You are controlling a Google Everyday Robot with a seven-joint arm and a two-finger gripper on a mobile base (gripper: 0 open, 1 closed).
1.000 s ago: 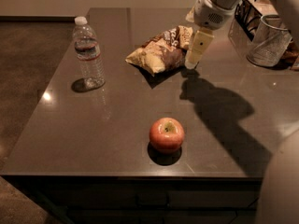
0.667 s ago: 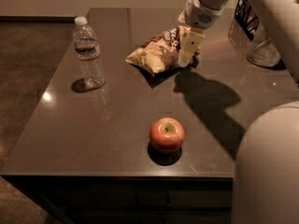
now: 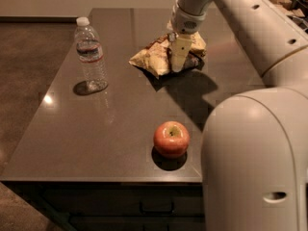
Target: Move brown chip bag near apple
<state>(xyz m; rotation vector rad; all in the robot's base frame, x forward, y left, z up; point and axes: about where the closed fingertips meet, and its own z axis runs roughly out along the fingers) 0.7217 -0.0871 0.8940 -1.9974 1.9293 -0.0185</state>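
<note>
The brown chip bag (image 3: 155,57) lies crumpled on the dark table (image 3: 115,109), towards the back middle. The apple (image 3: 171,138), red-orange with a yellowish patch at its stem, sits near the table's front edge, well in front of the bag. My gripper (image 3: 177,64) hangs from the arm that reaches in from the right and is down over the middle of the bag, touching or just above it. Its pale fingers cover part of the bag.
A clear plastic water bottle (image 3: 90,57) with a white cap stands upright at the left of the table. My arm's large pale body (image 3: 255,162) fills the right foreground and hides the table's right side.
My gripper has moved left and down, from beside the bag's right end to over the bag's middle. The arm now fills more of the right foreground. Bag, apple and bottle have not moved.
</note>
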